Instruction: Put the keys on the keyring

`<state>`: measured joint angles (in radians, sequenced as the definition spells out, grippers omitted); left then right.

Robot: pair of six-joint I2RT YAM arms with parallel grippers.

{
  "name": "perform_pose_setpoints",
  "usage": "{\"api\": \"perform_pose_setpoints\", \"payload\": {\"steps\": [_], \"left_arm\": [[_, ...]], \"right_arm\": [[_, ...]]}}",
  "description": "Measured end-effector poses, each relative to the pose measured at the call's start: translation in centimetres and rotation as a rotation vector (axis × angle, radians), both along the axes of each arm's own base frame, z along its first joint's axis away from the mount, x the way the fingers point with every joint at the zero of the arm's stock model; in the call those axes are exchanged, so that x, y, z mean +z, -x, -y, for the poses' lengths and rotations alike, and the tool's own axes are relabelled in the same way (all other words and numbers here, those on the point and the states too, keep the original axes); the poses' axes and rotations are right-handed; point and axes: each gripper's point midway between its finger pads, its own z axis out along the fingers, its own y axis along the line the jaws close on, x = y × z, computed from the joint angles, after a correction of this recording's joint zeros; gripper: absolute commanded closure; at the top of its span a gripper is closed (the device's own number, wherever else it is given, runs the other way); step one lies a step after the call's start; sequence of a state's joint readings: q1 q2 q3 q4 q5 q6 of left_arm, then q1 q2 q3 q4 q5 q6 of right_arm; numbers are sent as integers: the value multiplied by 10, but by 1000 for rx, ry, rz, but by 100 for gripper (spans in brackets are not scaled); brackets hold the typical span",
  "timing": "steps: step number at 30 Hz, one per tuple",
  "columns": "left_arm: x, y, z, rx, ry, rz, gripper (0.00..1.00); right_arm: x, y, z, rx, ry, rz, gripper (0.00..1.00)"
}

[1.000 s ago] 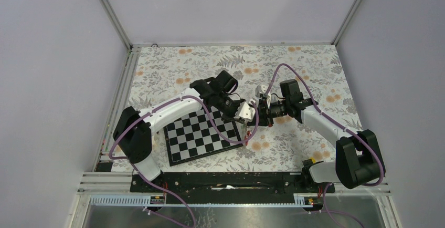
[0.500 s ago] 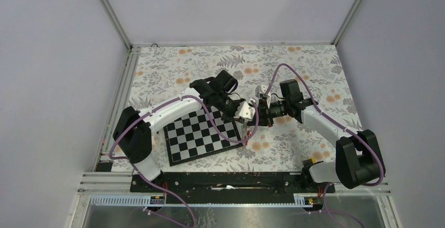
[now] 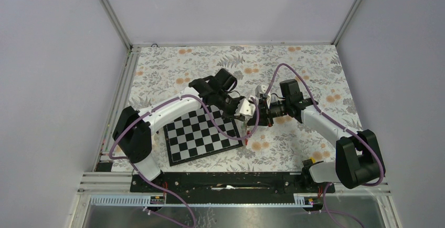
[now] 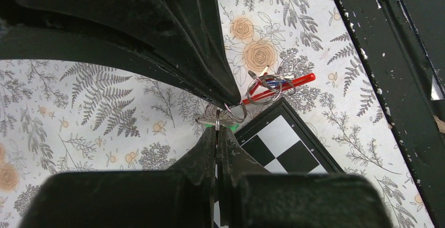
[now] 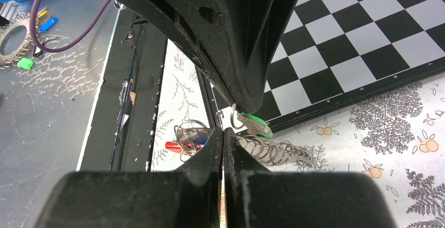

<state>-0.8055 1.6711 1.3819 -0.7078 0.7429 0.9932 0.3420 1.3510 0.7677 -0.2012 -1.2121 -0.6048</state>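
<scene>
Both grippers meet tip to tip above the chessboard's [image 3: 199, 136] far right corner. My left gripper [image 3: 245, 113] [image 4: 217, 129] is shut on a thin metal ring that carries the green-headed key [image 4: 226, 126] [image 5: 255, 124]. My right gripper [image 3: 252, 113] [image 5: 222, 132] is shut on a thin wire ring right beside it. Below them hangs a bunch of split rings [image 4: 262, 89] with a thin red piece [image 4: 296, 80] [image 5: 176, 145] and a blue key head [image 5: 202, 140]; the red piece shows only as a straight bar. A coil of rings [image 5: 275, 152] lies behind my right fingertips. No grey strap shows.
The black-and-white chessboard [image 5: 357, 44] lies on the flowered tablecloth [image 3: 294, 65] under the left arm. A black rail [image 3: 225, 180] runs along the near edge. Purple cables loop off both arms. A small yellow object [image 3: 313, 161] sits by the right arm's base.
My left gripper has barely moved. The right arm has barely moved.
</scene>
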Motion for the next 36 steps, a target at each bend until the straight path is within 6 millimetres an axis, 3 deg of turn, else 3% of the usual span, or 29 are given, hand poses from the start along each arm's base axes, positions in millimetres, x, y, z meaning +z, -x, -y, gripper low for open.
{"api": "perform_pose_setpoints", "payload": {"steps": [9,20,36], "left_arm": [[-1,-3,-1,11,6,11,100],[-7,11,-17,1,-13,0,100],[3,9,-12,0,15,5,100]], "right_arm": [[0,0,0,0,0,1,100],[0,0,0,0,0,2,100],[0,-2,0,-5,4,5,100]]}}
